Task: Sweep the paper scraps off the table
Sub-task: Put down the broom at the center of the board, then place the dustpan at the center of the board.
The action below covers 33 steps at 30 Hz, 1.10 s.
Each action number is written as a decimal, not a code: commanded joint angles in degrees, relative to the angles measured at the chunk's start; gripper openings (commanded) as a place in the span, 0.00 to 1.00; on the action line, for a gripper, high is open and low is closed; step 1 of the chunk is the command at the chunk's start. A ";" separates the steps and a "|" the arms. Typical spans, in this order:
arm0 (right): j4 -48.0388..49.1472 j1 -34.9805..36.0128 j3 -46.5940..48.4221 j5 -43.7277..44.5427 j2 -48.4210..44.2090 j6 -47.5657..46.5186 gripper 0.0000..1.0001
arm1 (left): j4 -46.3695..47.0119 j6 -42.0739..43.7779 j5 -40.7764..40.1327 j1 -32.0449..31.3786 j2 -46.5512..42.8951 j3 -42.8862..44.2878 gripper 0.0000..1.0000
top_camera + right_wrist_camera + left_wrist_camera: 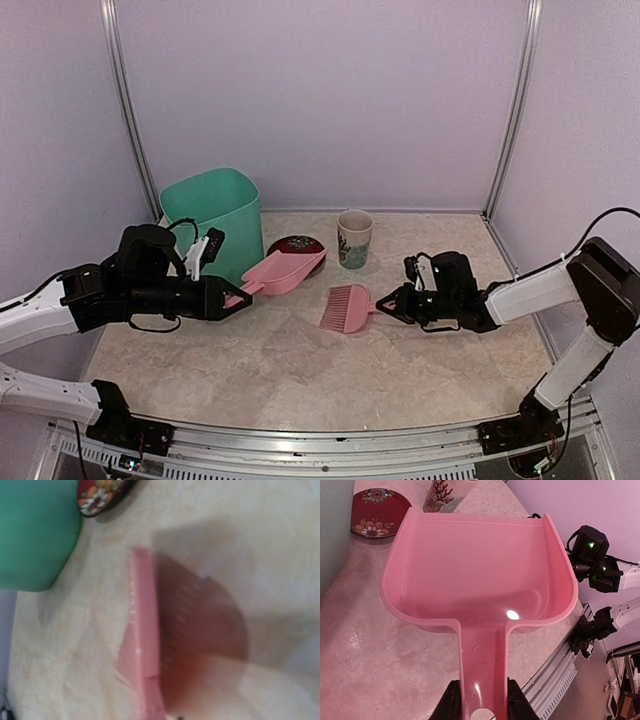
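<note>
No paper scraps show in any view; the beige mottled table (300, 380) looks bare of them. My left gripper (234, 298) is shut on the handle of the pink dustpan (286, 270), held raised with its mouth toward the red plate. In the left wrist view the dustpan (480, 570) is empty, its handle clamped between my black fingers (451, 704). My right gripper (386, 305) is shut on the handle of the pink comb-like brush (347, 308), which is on or just above the table at centre. The brush (145, 645) is blurred in the right wrist view, where my fingers are out of sight.
A teal bin (212, 215) stands at the back left, also in the right wrist view (35, 530). A red flowered plate (297, 245) lies beside it, behind the dustpan. A patterned cup (354, 237) stands at back centre. The metal front rail (330, 440) edges the table.
</note>
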 commanded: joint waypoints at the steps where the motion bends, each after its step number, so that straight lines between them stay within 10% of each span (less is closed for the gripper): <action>1: -0.92 -0.49 -0.64 0.10 2.15 -0.39 0.21 | 4.24 -1.46 -2.02 -1.32 1.08 -2.63 0.00; 16: -10.49 -2.43 -4.42 10.31 -3.97 -5.66 0.60 | 8.34 -3.07 -5.53 -3.61 11.51 -5.33 0.00; 33: -22.92 -2.49 -8.07 19.96 -20.79 -9.42 0.69 | 9.58 -3.00 -15.73 -9.37 28.71 1.20 0.09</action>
